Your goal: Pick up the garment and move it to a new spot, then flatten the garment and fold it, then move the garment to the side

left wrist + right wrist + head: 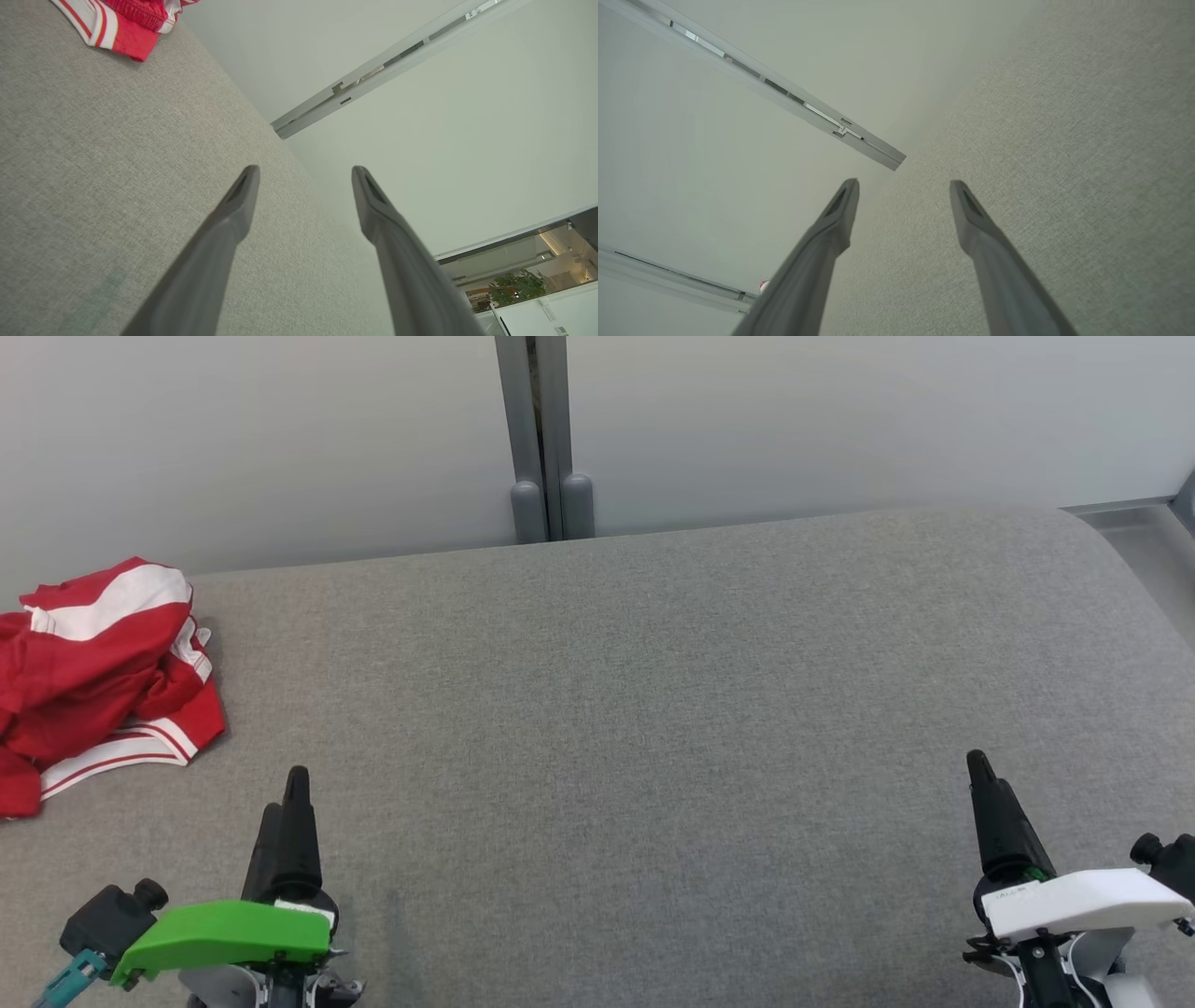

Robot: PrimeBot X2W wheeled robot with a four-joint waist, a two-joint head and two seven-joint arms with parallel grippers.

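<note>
The garment [98, 672] is a red piece with white stripes, lying crumpled at the far left of the grey cushioned surface [635, 728]; its hem [121, 23] also peeks in at the top left of the left wrist view. My left gripper [289, 803] hovers low at the front left, below and right of the garment, apart from it. Its fingers stand open with nothing between them [303, 175]. My right gripper [980, 775] is at the front right, far from the garment, also open and empty [903, 186].
A pale wall with a grey vertical post [546, 439] rises behind the surface. The surface's right end curves off near a grey ledge [1130, 513]. A doorway with a plant [518, 284] shows in the left wrist view.
</note>
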